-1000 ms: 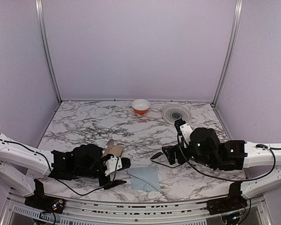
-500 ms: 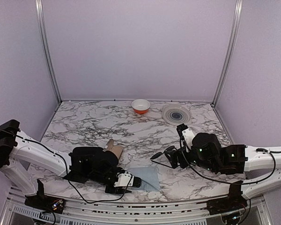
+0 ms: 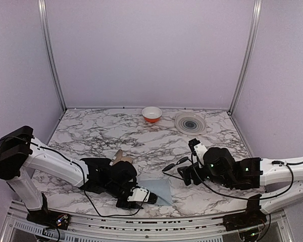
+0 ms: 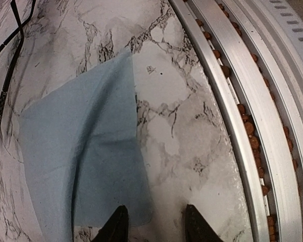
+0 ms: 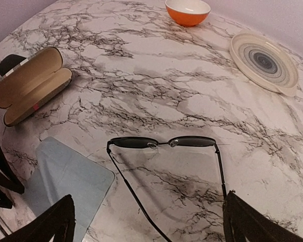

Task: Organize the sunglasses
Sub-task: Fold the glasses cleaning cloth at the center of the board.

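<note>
Where the marble worktop (image 3: pixel 91 136) meets its near rail, the left fingers (image 4: pixel 115 228) stand part-spread, pinching nothing, with a corner of the blue cloth (image 4: pixel 76 151) between them. Right fingers (image 5: pixel 48 224) spread wide. Open brown case (image 5: pixel 28 83) well beyond them. Sunglasses (image 5: pixel 161 142) flat on worktop just ahead of the right fingers, temples pointing back between them.

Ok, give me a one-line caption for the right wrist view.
Open right gripper facing unfolded sunglasses on marble table, open case and blue cloth to its left.
</note>
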Controlling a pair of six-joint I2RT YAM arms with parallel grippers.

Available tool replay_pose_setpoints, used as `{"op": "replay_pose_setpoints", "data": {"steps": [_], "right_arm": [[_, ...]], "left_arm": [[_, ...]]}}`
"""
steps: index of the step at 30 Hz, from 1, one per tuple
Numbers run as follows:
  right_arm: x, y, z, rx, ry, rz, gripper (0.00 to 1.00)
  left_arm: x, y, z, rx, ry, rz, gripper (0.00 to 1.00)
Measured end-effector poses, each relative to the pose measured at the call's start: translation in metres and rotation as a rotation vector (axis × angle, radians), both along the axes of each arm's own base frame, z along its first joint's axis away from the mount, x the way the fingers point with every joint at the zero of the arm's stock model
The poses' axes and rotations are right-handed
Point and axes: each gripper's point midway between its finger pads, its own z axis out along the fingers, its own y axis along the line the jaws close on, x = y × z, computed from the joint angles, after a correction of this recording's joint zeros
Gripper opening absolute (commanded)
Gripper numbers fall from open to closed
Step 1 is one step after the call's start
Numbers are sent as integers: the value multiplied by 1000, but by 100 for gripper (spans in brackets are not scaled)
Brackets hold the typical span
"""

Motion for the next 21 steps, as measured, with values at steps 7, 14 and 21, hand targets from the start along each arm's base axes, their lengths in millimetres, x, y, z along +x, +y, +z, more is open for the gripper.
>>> {"op": "replay_pose_setpoints", "data": {"steps": [7, 14, 21], "right_arm": [[-1, -2, -8, -17, 8, 0, 99], [-1, -2, -12, -29, 12, 0, 99], [0, -2, -14, -44, 11, 4, 100]], "left_arm": [[9, 3, -3, 29, 25, -1, 37], [12, -9, -4, 34, 42, -38, 26], [13, -10, -5, 39, 55, -51, 13]]}}
